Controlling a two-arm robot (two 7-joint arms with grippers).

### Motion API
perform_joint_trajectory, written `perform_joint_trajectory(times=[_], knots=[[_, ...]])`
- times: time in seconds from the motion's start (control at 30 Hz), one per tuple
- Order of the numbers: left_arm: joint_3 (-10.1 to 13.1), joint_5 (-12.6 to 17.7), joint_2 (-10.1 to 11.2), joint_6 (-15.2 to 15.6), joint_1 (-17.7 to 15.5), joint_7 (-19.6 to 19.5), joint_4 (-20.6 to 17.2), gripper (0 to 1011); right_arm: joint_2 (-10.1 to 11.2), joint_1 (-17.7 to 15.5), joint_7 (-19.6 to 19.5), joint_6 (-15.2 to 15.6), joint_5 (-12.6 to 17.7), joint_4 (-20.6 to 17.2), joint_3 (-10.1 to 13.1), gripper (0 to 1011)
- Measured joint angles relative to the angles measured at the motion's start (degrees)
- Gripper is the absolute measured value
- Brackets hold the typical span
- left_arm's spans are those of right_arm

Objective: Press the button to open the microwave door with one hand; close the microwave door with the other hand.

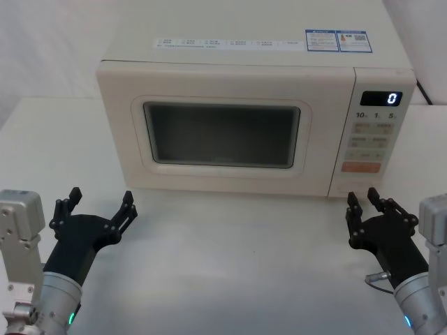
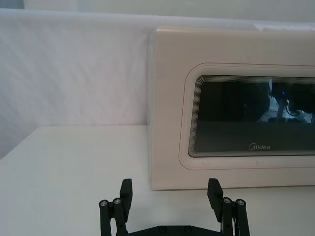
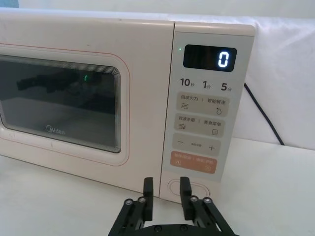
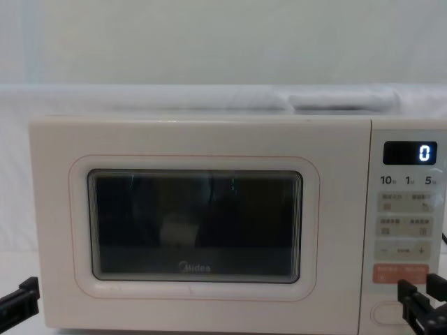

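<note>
Both empty: left gripper [image 1: 98, 205] spread wide; right gripper [image 1: 363, 203] narrowly parted before the button [image 3: 188, 187].

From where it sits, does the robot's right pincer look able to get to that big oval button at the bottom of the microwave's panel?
Probably yes. The black right pincer hovers over the white table right in front of the wide cream oval button, with nothing between them.

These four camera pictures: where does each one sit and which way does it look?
Head: high up, looking down at the microwave door, the left gripper and the right gripper.
Chest: low, facing the door head-on; gripper tips at the lower corners.
Left wrist: behind its open fingers, facing the door's left end.
Right wrist: behind its fingers, facing the button.
All four share the door.
</note>
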Motion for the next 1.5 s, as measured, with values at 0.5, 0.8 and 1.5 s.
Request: perform_joint_trajectory(times=[0.5,0.8,1.5], knots=[[0.0,0.0,0.0,0.0,0.0,0.0,0.0,1001,0.0,0.0,0.0,0.0,0.0,0.0,0.0,0],[0.0,0.0,0.0,0.0,0.0,0.0,0.0,1001,0.0,0.0,0.0,0.0,0.0,0.0,0.0,0],[0.0,0.0,0.0,0.0,0.0,0.0,0.0,1001,-3.22,2.66,3.8,3.12,0.81,4.23,2.84,0]])
